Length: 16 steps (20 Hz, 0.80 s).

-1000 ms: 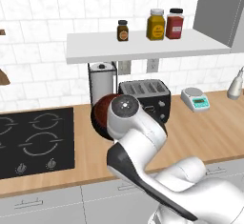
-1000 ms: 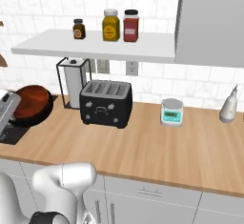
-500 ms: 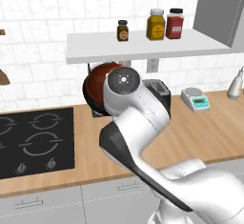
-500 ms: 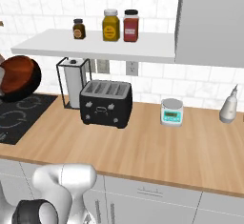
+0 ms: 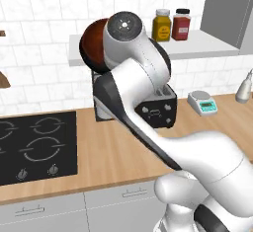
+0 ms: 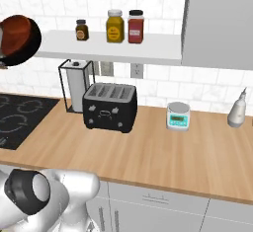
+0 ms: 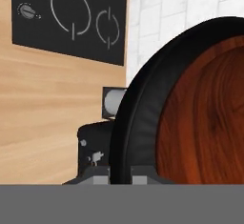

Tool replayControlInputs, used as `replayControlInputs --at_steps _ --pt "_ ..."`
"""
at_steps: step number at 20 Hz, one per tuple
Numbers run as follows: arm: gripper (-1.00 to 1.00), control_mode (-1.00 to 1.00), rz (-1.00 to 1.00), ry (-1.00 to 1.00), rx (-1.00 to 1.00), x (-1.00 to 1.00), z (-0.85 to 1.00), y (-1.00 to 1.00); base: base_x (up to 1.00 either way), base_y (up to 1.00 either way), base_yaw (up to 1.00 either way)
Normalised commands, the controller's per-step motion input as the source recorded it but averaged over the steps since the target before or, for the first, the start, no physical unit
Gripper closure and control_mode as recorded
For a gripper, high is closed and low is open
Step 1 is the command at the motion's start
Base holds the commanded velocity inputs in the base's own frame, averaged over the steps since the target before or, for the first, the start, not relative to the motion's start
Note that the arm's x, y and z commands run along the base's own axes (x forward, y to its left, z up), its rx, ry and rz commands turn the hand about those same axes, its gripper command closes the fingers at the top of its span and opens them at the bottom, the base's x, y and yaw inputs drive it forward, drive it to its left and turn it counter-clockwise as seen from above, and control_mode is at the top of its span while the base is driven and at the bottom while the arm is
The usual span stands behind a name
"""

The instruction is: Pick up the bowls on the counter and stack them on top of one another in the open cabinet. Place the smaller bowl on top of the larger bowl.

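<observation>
Bowls ride stacked in the air just in front of the white shelf board's left end: the reddish-brown bowl (image 6: 19,32) nests inside the glossy black bowl (image 7: 138,118), whose rim the fingers (image 7: 101,174) pinch from both sides. Judged from here, the load should clear the shelf's front edge, move right short of the jars (image 6: 114,26), then settle level. Smooth glaze invites slipping; the brown inside shows wood-like grain.

The smaller bowl (image 6: 17,32) sits inside the larger bowl (image 6: 30,46), apparently in front of the shelf's left end, above the bench (image 6: 197,152).
</observation>
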Motion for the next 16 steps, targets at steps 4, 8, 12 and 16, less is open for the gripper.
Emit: replayControlInputs --at_steps 4,8,12,16 --pt "1.0 -1.0 0.0 -0.01 0.0 1.0 0.39 0.0 0.0 0.0 0.0" --pt "1.0 -1.0 0.0 0.08 0.0 1.0 0.01 -0.03 0.0 0.0 0.0" --pt "1.0 -1.0 0.0 0.26 0.0 1.0 -0.08 -0.04 0.0 0.0 0.0" --pt "1.0 -1.0 0.0 0.21 0.0 1.0 -0.06 0.0 0.0 0.0 0.0"
